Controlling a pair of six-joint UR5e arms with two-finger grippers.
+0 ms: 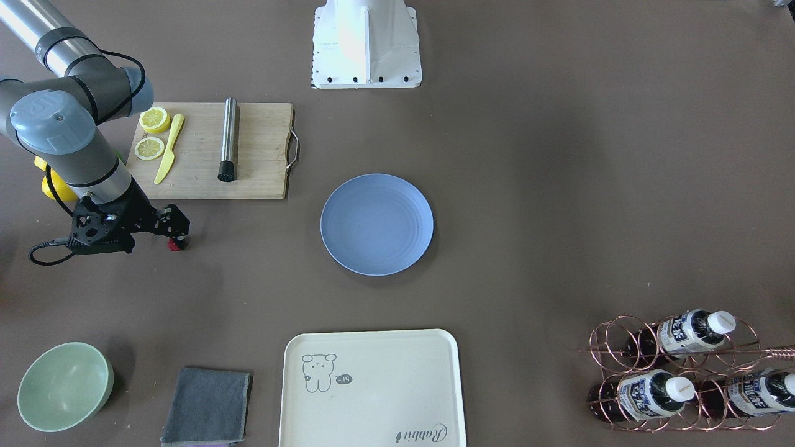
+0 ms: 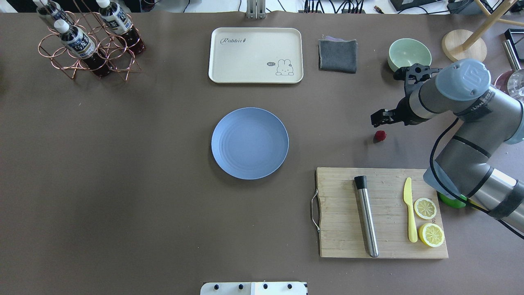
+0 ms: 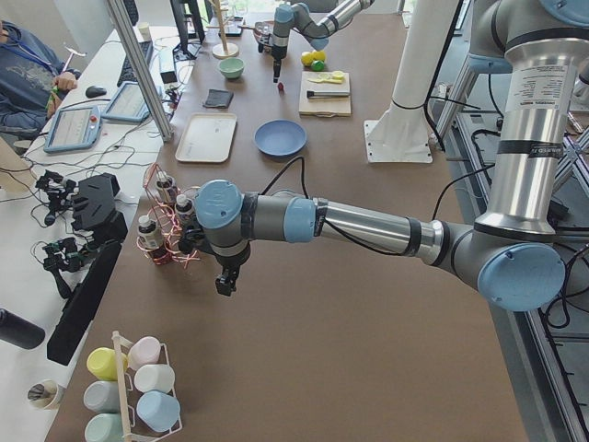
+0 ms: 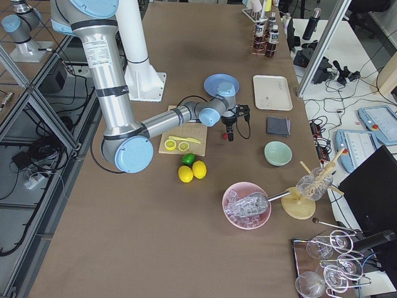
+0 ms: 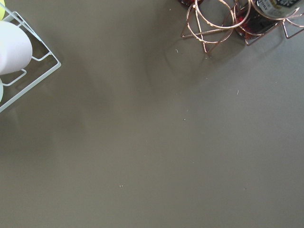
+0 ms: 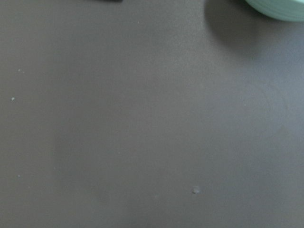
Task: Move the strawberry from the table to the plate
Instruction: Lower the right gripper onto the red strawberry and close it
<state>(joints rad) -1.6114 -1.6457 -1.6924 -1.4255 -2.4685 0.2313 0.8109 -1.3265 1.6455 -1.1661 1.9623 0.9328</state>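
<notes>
Now | small dark-red bumpy strawberry [image 2: 380,135] lies on brown-grey counter [image 2: 123,184], overhead 3 o'clock from round light-blue plate [image 2: 249,143], well apart | right claw [image 2: 376,119] near its 12 o'clock, opening unreadable | likely light, soft, bruisable: pinch gently across the widest middle

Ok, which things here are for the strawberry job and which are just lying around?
For the job: strawberry, plate, table.
Just lying about: cutting board, lemon slices, yellow knife, metal rod, green bowl, grey cloth, cream tray, bottles.
</notes>
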